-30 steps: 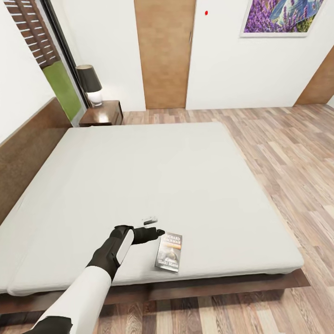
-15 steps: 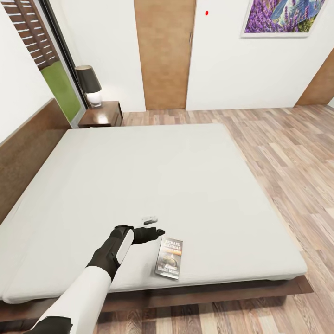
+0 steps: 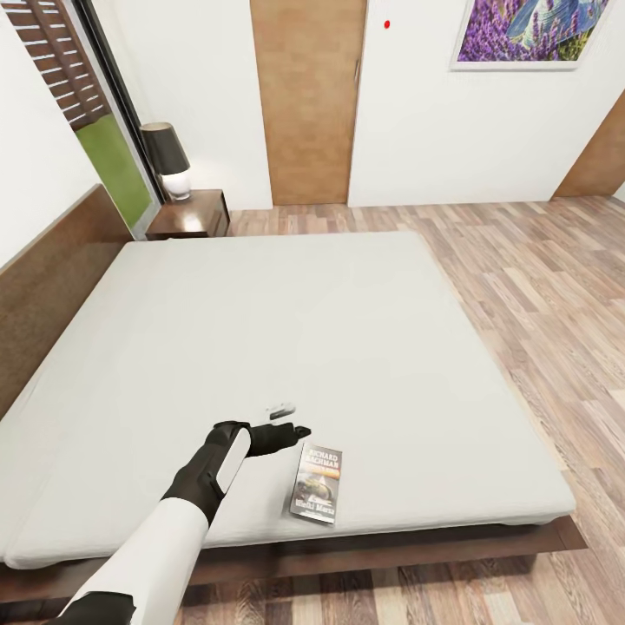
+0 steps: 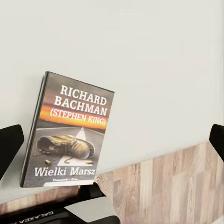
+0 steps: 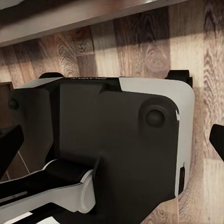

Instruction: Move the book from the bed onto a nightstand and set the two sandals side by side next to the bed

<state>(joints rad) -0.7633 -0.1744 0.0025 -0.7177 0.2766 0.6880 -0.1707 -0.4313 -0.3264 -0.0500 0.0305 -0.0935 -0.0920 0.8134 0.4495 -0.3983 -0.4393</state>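
one arm in the head view: left arm entering from lower left of frame, white forearm, black wrist, left gripper [image 3: 288,422] stretched out over the near part of the bed [image 3: 286,347]. fingers [image 3: 282,411] well apart, nothing between them; in the left wrist view the two black fingertips [image 4: 9,144] sit at opposite edges of the frame, confirming jaws spread wide and empty.

book [image 3: 316,483] flat on the mattress, lower centre of the head view, just right of and nearer than the gripper, close to the near edge of the bed. not touched by the gripper. cover up: white "richard bachman" lettering, orange band, pale picture of a boot; same cover readable in the left wrist view [image 4: 67,133], with wood-plank floor [image 4: 163,186] beyond the mattress edge.

right gripper [image 5: 112,140] seen in the right wrist view: black fingertips at opposite frame edges, jaws apart, empty, hanging over the robot base [image 5: 121,149] and plank floor.

mid frame: pale grey-white mattress bare apart from the book; dark brown frame along the bottom edge, headboard [image 3: 52,278] along the left.

further back, upper left of frame: nightstand [image 3: 195,213] beside the head of the bed, dark lamp [image 3: 169,161] standing on its top. black-framed window [image 3: 95,104] at far upper left.

far wall: brown door [image 3: 308,100] top centre, small red dot right of it, lavender painting [image 3: 525,30] upper right, second brown door edge at right. plank floor [image 3: 538,278] fills the right side.
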